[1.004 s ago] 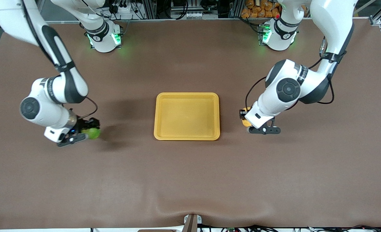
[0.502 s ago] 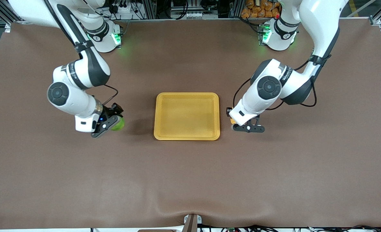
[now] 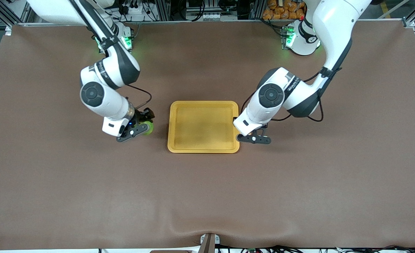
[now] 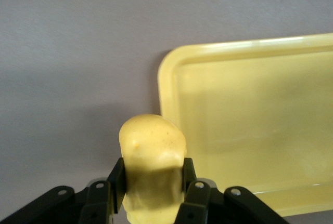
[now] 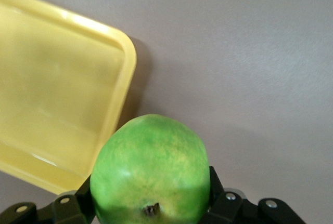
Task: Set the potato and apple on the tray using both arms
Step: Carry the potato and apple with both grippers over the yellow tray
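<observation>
1. The right gripper [image 3: 138, 130], clamped on the green apple [image 5: 151, 174], has carried it from the right arm's end of the table to just beside the yellow tray [image 3: 203, 150].
2. The left gripper [image 3: 244, 135], closed on the potato [image 4: 152, 167], has come in from its end and now hangs at the tray's rim.
3. The tray has not moved.

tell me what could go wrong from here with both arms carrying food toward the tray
1. Both arms close on the tray from either end; over it together, the left gripper and right gripper might collide.
2. The potato is pinched low, most of it sticking out past the jaws, so it could slip.
3. The apple is round; dropped from height, it may roll over the shallow rim.
</observation>
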{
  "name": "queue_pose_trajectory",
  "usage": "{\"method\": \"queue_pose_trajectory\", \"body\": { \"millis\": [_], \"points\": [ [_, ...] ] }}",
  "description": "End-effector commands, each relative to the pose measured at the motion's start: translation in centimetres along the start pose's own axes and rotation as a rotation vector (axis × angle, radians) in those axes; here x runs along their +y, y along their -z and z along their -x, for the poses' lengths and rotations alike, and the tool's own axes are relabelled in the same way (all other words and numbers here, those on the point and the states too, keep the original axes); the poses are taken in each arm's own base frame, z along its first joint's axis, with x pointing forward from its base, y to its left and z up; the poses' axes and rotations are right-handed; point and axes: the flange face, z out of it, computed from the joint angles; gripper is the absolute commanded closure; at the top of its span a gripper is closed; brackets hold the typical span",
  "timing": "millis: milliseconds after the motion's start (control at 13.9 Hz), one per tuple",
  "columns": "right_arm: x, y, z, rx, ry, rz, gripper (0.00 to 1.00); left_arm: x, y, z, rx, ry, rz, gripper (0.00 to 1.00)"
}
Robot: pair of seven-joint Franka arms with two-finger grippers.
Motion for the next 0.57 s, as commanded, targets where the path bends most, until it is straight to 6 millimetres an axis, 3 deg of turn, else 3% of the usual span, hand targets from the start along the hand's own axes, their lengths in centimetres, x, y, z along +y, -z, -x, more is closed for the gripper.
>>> {"method": "queue_pose_trajectory", "body": {
  "millis": [0,287,502],
  "points": [
    [-3.4,-0.6,0.1,0.024,-0.18,-0.01,0.95,2.2,-0.9,-0.6,0.013,0.035,0.0,1.0],
    [-6.9,-3.8,-0.3,0.001,-0.268,-0.03,0.95,4.4,-3.2,-0.1,0.027,0.048,-0.04,1.0],
    [-8.7,-6.8,-0.5,0.007,-0.31,-0.055,0.95,4.8,-4.2,0.0,0.021,0.067,-0.043,1.0]
  ]
}}
